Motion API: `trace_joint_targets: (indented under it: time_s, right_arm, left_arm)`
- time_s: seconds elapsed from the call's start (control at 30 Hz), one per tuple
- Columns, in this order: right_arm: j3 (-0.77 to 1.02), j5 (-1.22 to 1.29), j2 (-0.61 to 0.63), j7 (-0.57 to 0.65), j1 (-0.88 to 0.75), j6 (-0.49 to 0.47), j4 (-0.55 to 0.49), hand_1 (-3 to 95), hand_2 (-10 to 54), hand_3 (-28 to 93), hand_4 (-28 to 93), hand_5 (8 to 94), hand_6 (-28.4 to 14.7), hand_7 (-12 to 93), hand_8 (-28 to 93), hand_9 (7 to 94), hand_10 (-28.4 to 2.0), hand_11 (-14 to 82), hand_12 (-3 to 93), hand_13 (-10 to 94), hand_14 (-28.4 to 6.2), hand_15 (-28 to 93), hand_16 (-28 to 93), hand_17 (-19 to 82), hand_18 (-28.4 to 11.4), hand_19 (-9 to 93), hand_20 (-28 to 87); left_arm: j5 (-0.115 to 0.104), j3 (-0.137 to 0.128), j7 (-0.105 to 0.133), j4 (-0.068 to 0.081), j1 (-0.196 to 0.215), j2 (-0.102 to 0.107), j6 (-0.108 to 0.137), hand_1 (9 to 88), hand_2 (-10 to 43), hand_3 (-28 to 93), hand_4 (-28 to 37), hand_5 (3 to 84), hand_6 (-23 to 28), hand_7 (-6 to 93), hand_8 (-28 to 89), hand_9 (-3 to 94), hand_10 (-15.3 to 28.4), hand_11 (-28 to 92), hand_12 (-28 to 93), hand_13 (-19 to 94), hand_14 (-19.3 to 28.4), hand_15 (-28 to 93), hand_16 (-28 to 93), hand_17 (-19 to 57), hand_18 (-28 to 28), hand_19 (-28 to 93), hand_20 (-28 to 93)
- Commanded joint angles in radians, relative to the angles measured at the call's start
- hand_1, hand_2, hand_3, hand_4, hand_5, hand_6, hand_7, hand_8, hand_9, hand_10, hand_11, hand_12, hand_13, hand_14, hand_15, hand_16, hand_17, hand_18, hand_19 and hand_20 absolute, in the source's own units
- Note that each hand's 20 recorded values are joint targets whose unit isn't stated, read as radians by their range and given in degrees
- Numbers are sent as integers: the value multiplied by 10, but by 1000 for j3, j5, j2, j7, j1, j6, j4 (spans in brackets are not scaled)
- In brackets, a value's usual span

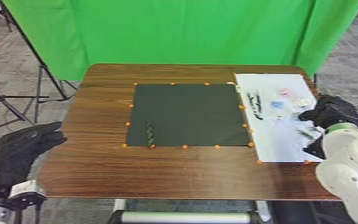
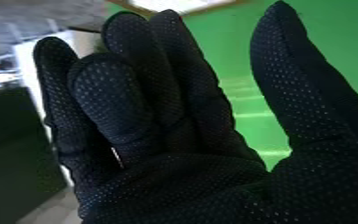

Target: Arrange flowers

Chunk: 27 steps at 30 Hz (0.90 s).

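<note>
1. From my head, I look down on a brown wooden table [image 1: 158,175]. There is a dark square mat [image 1: 189,115] on it, with little orange dots [image 1: 185,146] around its sides.
2. A thin green sprig [image 1: 150,135] lies on the mat, at its left part, by the side closest to me. It points away from me.
3. A long white sheet [image 1: 273,145] is on the right, just beside the mat. On it I see a pink thing [image 1: 285,92], a blue thing [image 1: 277,104] close by, and some thin black pieces [image 1: 257,105] along the side by the mat. They are too small for me to say if they are flower parts.
4. My right hand [image 1: 334,111] is at the right side of the white sheet. From up here I can't tell if it touches the sheet.
5. My wrist view shows more of my right hand [image 2: 180,175]. It is partly open. The fingers are partly bent and close together, and the thumb sticks out far from them. It has hold of nothing. I can see the green cloth [image 2: 246,95] in the big gap.
6. From my head, my left hand [image 1: 29,142] is off the table's left side, up in the air. Its fingers look loose, with nothing in them.
</note>
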Motion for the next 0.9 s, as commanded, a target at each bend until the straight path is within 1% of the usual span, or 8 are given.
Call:
trace_joint_targets:
  time_s: [0.03,0.17,0.33,0.57,0.6,0.63,0.8,0.9]
  right_arm:
    - [34,1,0,40,-116,10,9,354,-56,759,-205,686,-123,171,-83,662,-236,455,225,669,-169,760,208,355,-284,918,-193]
    - [67,-6,-20,47,-137,2,23,358,-58,760,-207,688,-123,170,-82,662,-235,455,223,669,-169,761,203,355,-284,918,-196]
    - [100,-20,-22,62,-154,42,34,359,-60,765,-209,688,-122,173,-81,662,-234,458,220,668,-168,763,198,354,-284,917,-199]
    - [132,-5,-15,68,-193,33,28,363,-62,767,-212,688,-123,175,-81,661,-234,460,218,666,-168,764,197,354,-284,917,-200]
    - [129,1,-15,71,-191,30,31,363,-61,766,-212,688,-123,175,-81,660,-234,461,218,666,-168,764,196,354,-284,916,-201]
    - [136,4,-20,71,-203,27,29,364,-61,766,-212,688,-123,175,-82,660,-234,461,217,666,-168,764,196,354,-284,916,-201]
    - [120,19,-35,75,-197,30,42,366,-62,765,-211,684,-128,170,-83,649,-237,462,216,664,-170,766,195,355,-284,916,-203]
    - [106,20,-41,75,-186,32,52,368,-61,769,-209,679,-129,170,-82,640,-239,462,214,662,-170,767,194,354,-284,917,-203]
  left_arm:
    - [-12,22,3,4,-14,20,2,330,27,778,-141,541,149,158,-95,455,213,432,113,312,251,629,-126,-85,202,584,154]
    - [-14,25,2,4,-12,19,1,329,26,779,-141,540,150,157,-94,454,213,432,113,312,252,629,-126,-85,202,584,154]
    - [-19,30,10,4,-9,19,1,330,28,778,-144,541,150,156,-94,453,214,432,113,312,253,628,-127,-85,202,584,155]
    - [-21,30,6,4,-8,14,-2,329,27,779,-143,541,149,157,-94,453,215,431,113,312,253,629,-126,-85,203,586,157]
    - [-24,33,13,6,-10,18,0,329,27,779,-143,541,150,157,-94,453,215,430,113,312,253,629,-126,-85,203,585,157]
    - [-23,32,6,5,-12,15,-3,329,28,779,-143,541,150,157,-94,453,214,431,113,312,254,628,-127,-85,203,585,157]
    - [-30,38,8,7,-14,13,-2,327,28,779,-143,541,150,157,-94,454,215,431,113,311,255,630,-126,-85,204,585,157]
    - [-26,40,1,10,-19,12,-6,327,28,779,-143,540,150,157,-94,453,215,431,113,312,255,630,-127,-85,203,585,158]
